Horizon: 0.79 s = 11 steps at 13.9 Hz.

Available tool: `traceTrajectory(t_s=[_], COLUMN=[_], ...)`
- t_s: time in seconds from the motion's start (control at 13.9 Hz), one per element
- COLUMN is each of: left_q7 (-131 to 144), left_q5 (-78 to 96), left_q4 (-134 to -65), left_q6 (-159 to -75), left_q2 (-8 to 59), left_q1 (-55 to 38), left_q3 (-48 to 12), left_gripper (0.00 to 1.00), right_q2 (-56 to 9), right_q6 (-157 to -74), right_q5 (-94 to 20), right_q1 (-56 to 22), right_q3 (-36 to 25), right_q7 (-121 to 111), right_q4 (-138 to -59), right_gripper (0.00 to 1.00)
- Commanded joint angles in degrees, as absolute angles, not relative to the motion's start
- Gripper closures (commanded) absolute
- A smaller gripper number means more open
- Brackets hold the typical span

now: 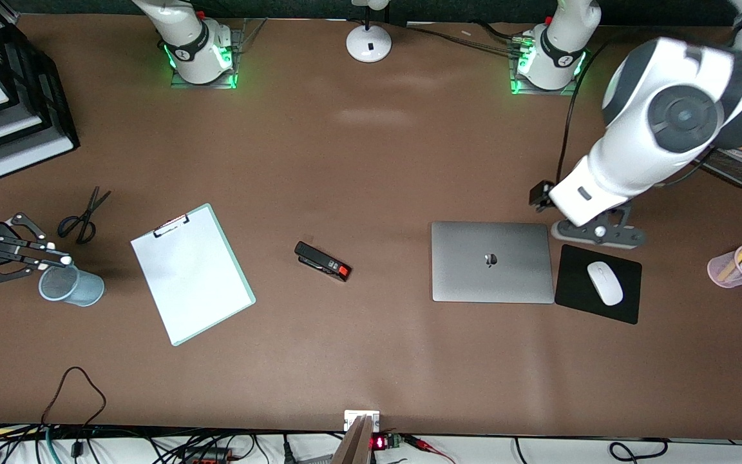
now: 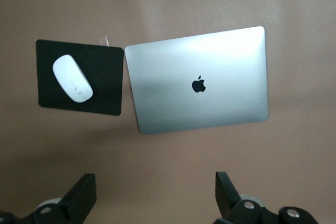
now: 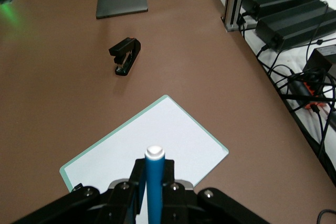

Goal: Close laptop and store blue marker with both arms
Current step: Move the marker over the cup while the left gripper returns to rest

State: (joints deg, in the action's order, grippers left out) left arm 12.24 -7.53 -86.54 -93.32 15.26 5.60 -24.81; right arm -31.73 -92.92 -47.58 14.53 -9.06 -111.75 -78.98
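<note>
Silver-grey and shut flat, the laptop [image 1: 492, 261] lies base-down on the table, apple logo up, touching the black mousepad [image 1: 598, 284] w/ the white mouse [image 1: 605, 283] on it — we judge that half of the task done. Our left gripper [image 2: 152, 195] hangs over the table just by the laptop's edge, fingers spread wide & holding nothing; that arm is moving.

Our right gripper [image 1: 49, 258] is at the right arm's end of the table, clamped on the blue marker [image 3: 155, 184], which stands up between the fingers w/ its pale end out (only the wrist view shows it properly). In the front view the fingertips sit at the rim of the blue-grey mesh cup [image 1: 69, 284], beside the clipboard [image 1: 192, 273].

Step in hand, as we read it: dropping the marker in that cup. To do it well we'd centre the marker over the cup's mouth — not the rim — keep it near vertical, go low before letting go, and open gently so the light cup doesn't tip.
</note>
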Motion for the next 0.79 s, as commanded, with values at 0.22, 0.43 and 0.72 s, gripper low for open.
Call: traceTrajectory(t_s=[0.22,0.43,0.72], left_q7=[-1.73,-5.09,-6.33], left_q5=[-0.62,1.23,1.05], left_q4=[-85.32,-92.52,-98.08], left_q6=[-88.94,-90.52,-93.25], left_q2=[8.72,1.34,-2.37], left_q1=[3.54,0.27,-3.34], left_q3=[-15.59,-7.92,-1.15], left_gripper=[0.00,0.00,0.00], right_q2=[-35.59,-37.00,-39.19], right_q6=[-90.79,-90.97,-91.41], right_q5=[-51.86,-51.86,-51.86], right_q1=[20.29,21.53,21.97], right_q3=[-8.35,-8.35,-8.35], right_q7=[-116.28,-118.73,-123.48], right_q4=[-76.38,-75.94,-74.27], right_gripper=[1.00,1.00,1.00])
